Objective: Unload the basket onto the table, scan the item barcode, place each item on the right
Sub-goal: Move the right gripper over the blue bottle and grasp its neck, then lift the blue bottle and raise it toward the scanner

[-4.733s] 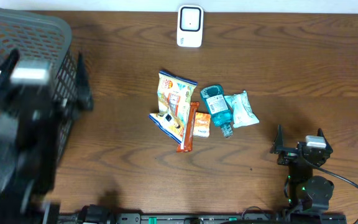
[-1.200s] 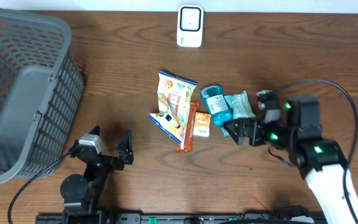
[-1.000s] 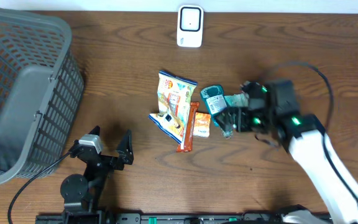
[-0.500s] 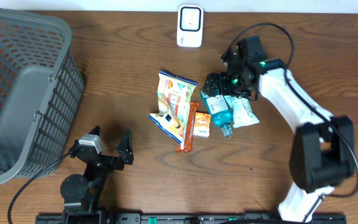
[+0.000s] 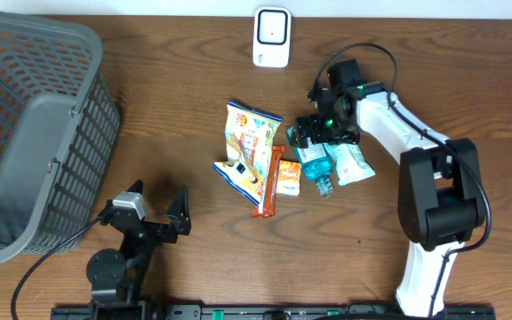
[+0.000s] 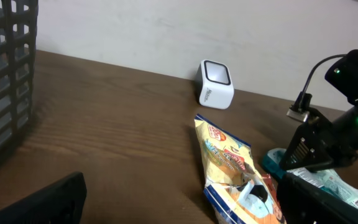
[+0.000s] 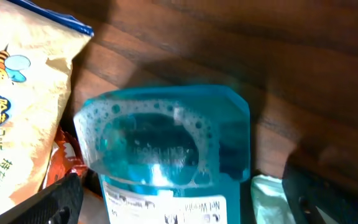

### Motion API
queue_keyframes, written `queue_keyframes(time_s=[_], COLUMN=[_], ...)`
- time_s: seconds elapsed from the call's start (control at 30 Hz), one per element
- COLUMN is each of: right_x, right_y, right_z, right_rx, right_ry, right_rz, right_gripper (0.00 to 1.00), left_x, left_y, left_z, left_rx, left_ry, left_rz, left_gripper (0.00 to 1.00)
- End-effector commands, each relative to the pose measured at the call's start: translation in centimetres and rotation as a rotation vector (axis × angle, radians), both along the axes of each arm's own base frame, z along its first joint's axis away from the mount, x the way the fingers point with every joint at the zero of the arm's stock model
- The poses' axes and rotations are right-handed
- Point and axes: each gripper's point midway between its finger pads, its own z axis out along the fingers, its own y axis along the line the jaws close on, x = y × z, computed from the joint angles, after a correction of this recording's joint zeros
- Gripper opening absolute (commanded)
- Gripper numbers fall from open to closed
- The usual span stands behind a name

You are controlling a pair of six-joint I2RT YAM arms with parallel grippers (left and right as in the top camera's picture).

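A clear blue bottle [image 5: 314, 160] lies on the table with its white label [image 7: 166, 208] facing up. My right gripper [image 5: 314, 135] hangs over the bottle's base, open, one finger [image 7: 58, 199] on each side of the bottle [image 7: 166, 140], and holds nothing. A yellow snack bag [image 5: 249, 147], an orange bar [image 5: 269, 184], a small orange packet [image 5: 288, 178] and a pale teal packet [image 5: 347, 160] lie around the bottle. The white scanner [image 5: 272, 37] stands at the table's far edge. My left gripper [image 5: 158, 197] rests open near the front edge, well apart from the items.
A grey mesh basket [image 5: 34, 124] fills the left side of the table. In the left wrist view I see the basket [image 6: 5, 81], the scanner [image 6: 216, 84], the snack bag [image 6: 229, 162] and the right arm [image 6: 340, 134] beyond it.
The right arm has moved in from the right front of the table to the bottle's far end, and its gripper now sits over the bottle's base. The left arm has come down near the front edge.
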Motion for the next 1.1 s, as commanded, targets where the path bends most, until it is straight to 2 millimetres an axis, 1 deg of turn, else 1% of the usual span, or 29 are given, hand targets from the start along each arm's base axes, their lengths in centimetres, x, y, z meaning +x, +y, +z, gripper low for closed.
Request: queue_keyframes(time_s=[0.0,0.07,0.2,0.3,0.37,0.5,0.57,0.63,0.7,0.77,0.93,1.07], right_x=[-1.9,-2.6,-4.1,-4.9,-5.1,-5.2,-5.1,-5.0,-4.7,-4.2,-2.3,-1.1], right_y=[0.4,0.7,1.0,1.1,1.2,1.2,1.1,0.9,0.5,0.2,-1.3,-3.1], right_z=[-4.0,-5.1,-6.6,-7.2,-7.3,-7.2,-7.2,-7.1,-6.7,-5.7,-2.7,-1.2], right_rx=[-0.009,-0.018,-0.036,-0.043,-0.044,-0.045,-0.046,-0.059,-0.085,-0.118,-0.256,-0.394], right_ry=[0.091,0.118,0.163,0.183,0.186,0.19,0.19,0.192,0.198,0.21,0.207,0.181], right_rz=[0.078,0.103,0.164,0.199,0.209,0.211,0.209,0.207,0.192,0.165,0.073,-0.023], right_gripper=[0.92,0.86,0.77,0.64,0.56,0.36,0.3,0.21,0.09,0.01,0.01,0.01], left_x=[0.0,0.0,0.0,0.0,0.0,0.0,0.0,0.0,0.0,0.0,0.0,0.0], left_y=[-0.1,-0.1,-0.1,-0.1,-0.1,-0.1,-0.1,-0.1,-0.1,-0.1,-0.1,-0.1], left_z=[-1.6,-1.6,-1.6,-1.6,-1.6,-1.6,-1.6,-1.6,-1.6,-1.6,-1.6,-1.6], left_rx=[-0.001,-0.001,-0.001,-0.001,-0.001,-0.001,-0.001,-0.001,-0.001,-0.001,-0.001,-0.001], left_ry=[0.039,0.039,0.039,0.039,0.039,0.039,0.039,0.039,0.039,0.039,0.039,0.039], left_rz=[-0.011,-0.011,-0.011,-0.011,-0.011,-0.011,-0.011,-0.011,-0.011,-0.011,-0.011,-0.011], left_gripper=[0.98,0.98,0.98,0.98,0.98,0.98,0.98,0.98,0.98,0.98,0.98,0.98])
